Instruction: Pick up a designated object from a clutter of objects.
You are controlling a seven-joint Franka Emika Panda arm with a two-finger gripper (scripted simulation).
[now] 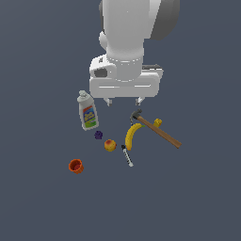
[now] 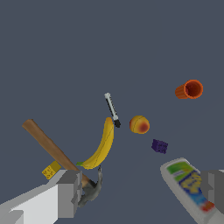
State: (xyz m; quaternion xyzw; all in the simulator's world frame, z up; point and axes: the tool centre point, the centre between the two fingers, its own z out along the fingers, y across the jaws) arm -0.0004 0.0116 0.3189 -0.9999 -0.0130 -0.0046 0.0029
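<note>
You've got the gripper (image 1: 124,100) hanging above the clutter w/ its fingers (image 2: 70,192) set apart and nothing between them; it touches no item. Your target, the round fruit (image 1: 110,145), lies on the grey floor (image 1: 197,197), orange-yellow w/ a red blush, apart from everything else. In the exterior view it sits near the middle of the group: the purple lump (image 1: 98,135) is just beside it toward that view's upper left, the marker pen (image 1: 127,156) near it on that view's right, and the banana (image 1: 132,135) beyond the pen's top end. The red cup (image 1: 76,165) lies on its side, well apart, toward that view's lower left. The white bottle (image 1: 87,111) lies flat, label up, near the lump. The hammer (image 1: 155,129) lies w/ its head close to the banana's upper end, wooden handle running to that view's right; a small yellow block (image 1: 158,123) sits right by the handle, contact can't be told.
</note>
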